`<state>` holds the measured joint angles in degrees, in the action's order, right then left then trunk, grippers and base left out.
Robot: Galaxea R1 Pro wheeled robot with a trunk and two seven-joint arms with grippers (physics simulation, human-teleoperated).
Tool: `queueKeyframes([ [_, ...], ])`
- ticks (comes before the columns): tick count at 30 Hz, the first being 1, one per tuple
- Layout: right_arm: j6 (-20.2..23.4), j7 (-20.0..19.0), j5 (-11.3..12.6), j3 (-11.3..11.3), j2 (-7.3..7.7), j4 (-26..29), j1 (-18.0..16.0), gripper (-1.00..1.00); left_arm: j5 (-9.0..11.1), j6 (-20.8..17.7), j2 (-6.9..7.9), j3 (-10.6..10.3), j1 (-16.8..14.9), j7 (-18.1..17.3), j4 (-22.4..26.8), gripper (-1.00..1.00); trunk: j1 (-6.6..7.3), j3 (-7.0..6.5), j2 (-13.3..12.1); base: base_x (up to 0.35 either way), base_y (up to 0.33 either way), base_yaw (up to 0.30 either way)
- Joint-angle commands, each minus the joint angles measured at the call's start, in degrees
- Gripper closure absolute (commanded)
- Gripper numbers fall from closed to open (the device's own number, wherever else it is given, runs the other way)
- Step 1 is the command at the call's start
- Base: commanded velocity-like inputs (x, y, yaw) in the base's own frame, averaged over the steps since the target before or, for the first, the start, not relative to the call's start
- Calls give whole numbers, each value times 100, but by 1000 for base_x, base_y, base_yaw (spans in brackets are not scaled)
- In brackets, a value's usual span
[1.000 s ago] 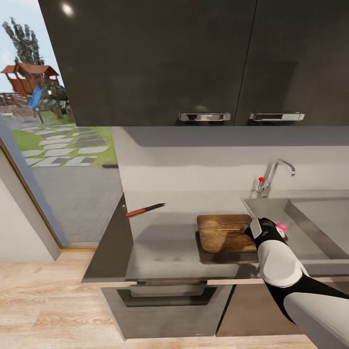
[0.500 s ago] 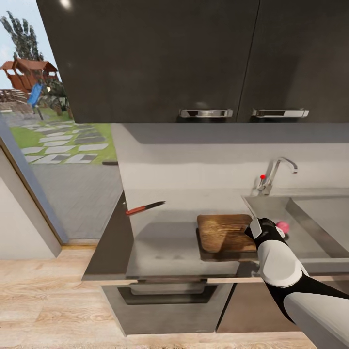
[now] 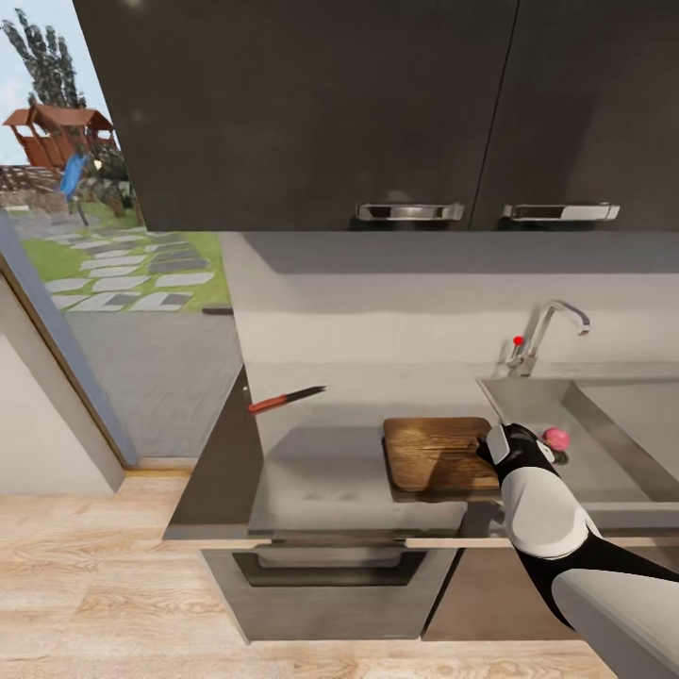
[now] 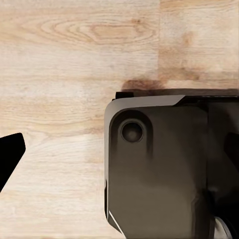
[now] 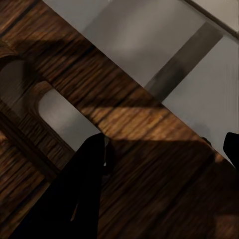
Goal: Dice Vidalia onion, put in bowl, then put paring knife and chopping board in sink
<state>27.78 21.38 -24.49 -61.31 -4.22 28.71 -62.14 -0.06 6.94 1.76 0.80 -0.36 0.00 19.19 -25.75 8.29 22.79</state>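
A Galaxea R1 Pro stands at a dark-fronted kitchen run, its right arm reaching over the near edge of the grey countertop (image 3: 321, 471) so that the right gripper (image 3: 502, 443) sits at the right-hand end of the wooden chopping board (image 3: 436, 455), just beside the steel sink (image 3: 604, 443). The right wrist view looks down along two dark fingers (image 5: 89, 164) spread well apart over the board's grain, with the board's rim between them, so the pincer reads as wide and holding the board. A small pink, rounded object, probably the Vidalia onion (image 3: 556, 438), lies on the sink's steel just right of that gripper; whether it touches the gripper cannot be told. The paring knife (image 3: 286, 399) lies well to the left and farther back on the worktop, red handle toward the window side, apart from the board and untouched. The chrome tap (image 3: 547, 330) curves over the basin at the far right. The left wrist view faces the pale wood floor (image 4: 59, 74) past a dark housing, which suggests that arm hangs low and idle; whether its pincer is wide or narrow cannot be told. The board sits beside the basin, a short carry for the onion, and the cutting looks not yet begun.
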Motion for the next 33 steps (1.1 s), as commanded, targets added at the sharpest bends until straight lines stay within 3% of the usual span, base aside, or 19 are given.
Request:
queueKeyframes([
  [1,25,-20,-30,-34,-3,17,-9,100,-2,18,0,7,-6,0,-3,-100,-3,14,13,0,0,11],
  [18,25,-12,-30,-48,30,24,-9,100,0,18,0,7,-4,0,-3,-100,-3,18,13,0,0,1],
  [19,25,-12,-30,-48,29,26,-9,-100,-1,18,0,7,-5,0,-3,-100,-3,18,13,0,0,0],
  [33,25,-11,-30,-46,-1,63,-9,-100,1,18,0,7,-7,0,-3,-100,-3,18,13,0,0,0],
])
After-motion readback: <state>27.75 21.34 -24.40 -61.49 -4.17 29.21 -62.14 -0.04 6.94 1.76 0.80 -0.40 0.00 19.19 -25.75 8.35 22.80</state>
